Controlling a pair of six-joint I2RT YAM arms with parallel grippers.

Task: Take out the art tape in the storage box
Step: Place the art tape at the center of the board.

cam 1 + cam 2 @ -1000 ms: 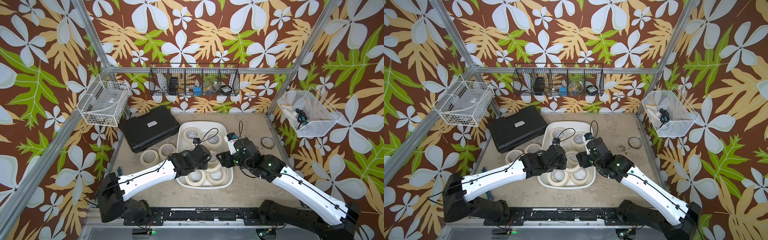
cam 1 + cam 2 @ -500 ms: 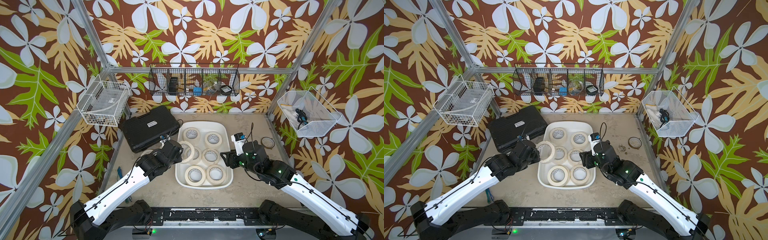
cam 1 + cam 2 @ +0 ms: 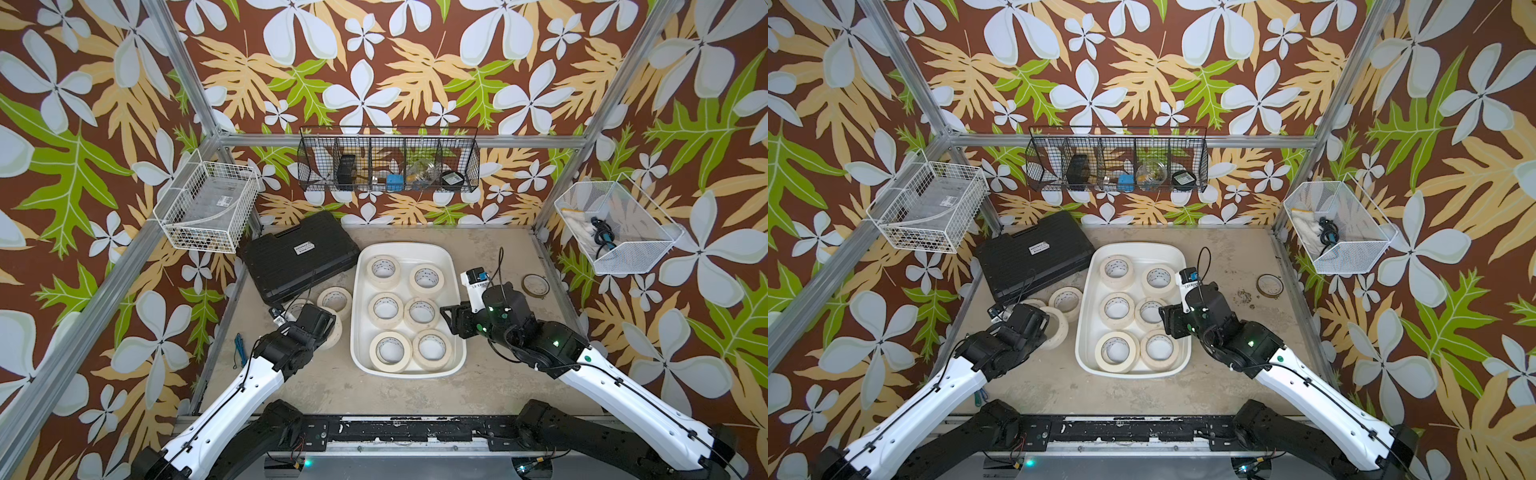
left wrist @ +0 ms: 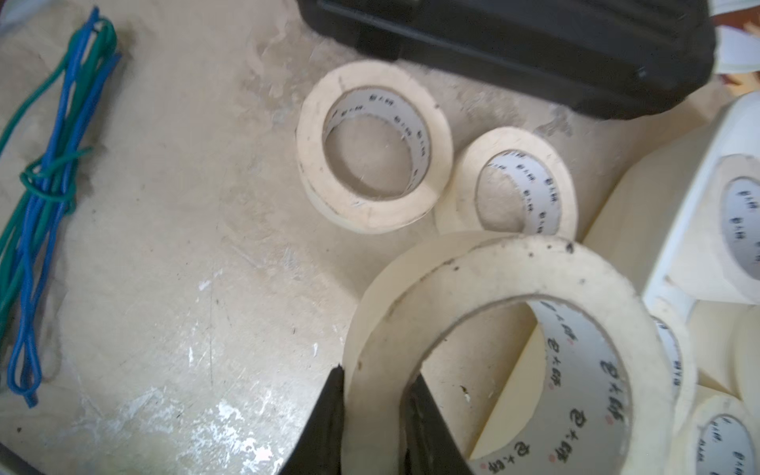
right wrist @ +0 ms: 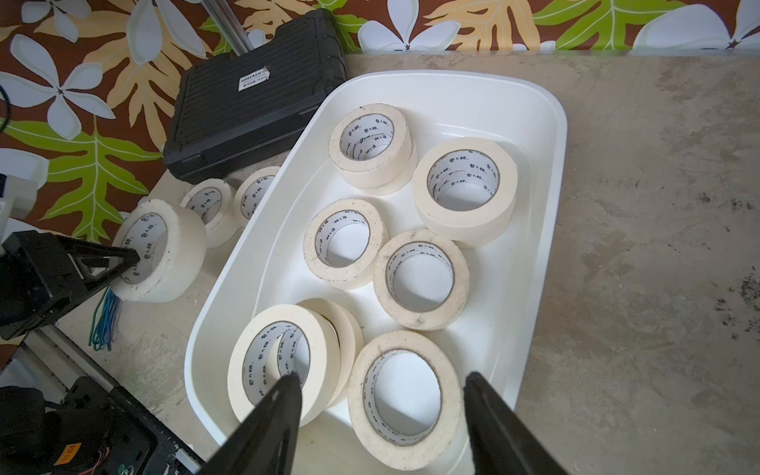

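Carried another art tape roll [image 3: 1061, 330] out of storage box [image 3: 1138, 246], left of centre; pinched in left gripper [image 4: 376, 374], seemingly unlanded. With right gripper [image 5: 380, 378] spread; more inside.

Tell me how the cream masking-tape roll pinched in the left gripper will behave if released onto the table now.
The cream masking-tape roll looks stiff: the left gripper pinches only one wall, yet the ring shows no squashing. It is held tilted, nearly on edge, so it may roll or flop flat if dropped. Its matte paper face probably grips well.

Items inside black basket [image 3: 316, 158] are indistinguishably small.
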